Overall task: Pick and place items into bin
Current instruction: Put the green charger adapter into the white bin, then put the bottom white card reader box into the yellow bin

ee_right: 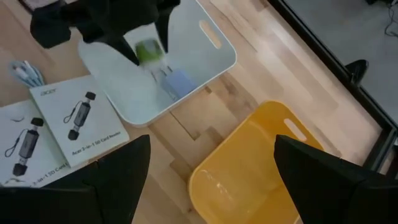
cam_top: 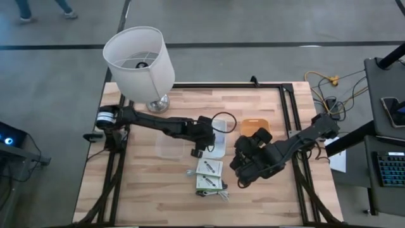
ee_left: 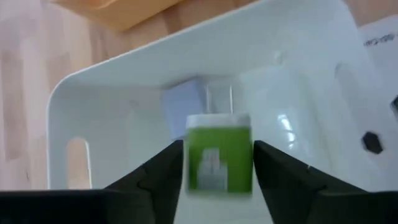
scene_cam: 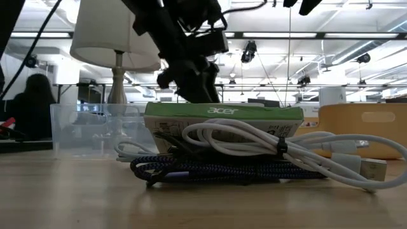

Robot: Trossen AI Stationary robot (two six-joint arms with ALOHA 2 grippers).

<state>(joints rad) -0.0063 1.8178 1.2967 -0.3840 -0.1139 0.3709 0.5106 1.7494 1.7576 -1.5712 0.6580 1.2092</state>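
Frame center: the left gripper (ee_left: 214, 171) hangs over 1 white bin (ee_left: 124, 81), fingers opening to release 1 green piece (ee_left: 219, 160); 1 grey-blue cube (ee_right: 177, 81) lies inside. 2 white packets (cam_top: 209, 174) sit lower center. The right gripper (ee_right: 205, 180) hovers spread above 1 yellow bin (ee_right: 249, 162).

Both arms are dark, near black, built of slim tubular links joined by thicker rounded joint housings. The left arm (cam_top: 161, 125) has a white and silver cylindrical part at its base end, and a thin black cable loops out beside its wrist. The right arm (cam_top: 297, 140) ends in a bulkier, blocky wrist cluster. The left gripper (ee_left: 214, 180) has two matte black fingers (ee_left: 152, 180) with angular, wedge-shaped faces. The right gripper (ee_right: 205, 180) has broad, flat black fingers (ee_right: 106, 186). Any screws or markings are too blurred to make out.
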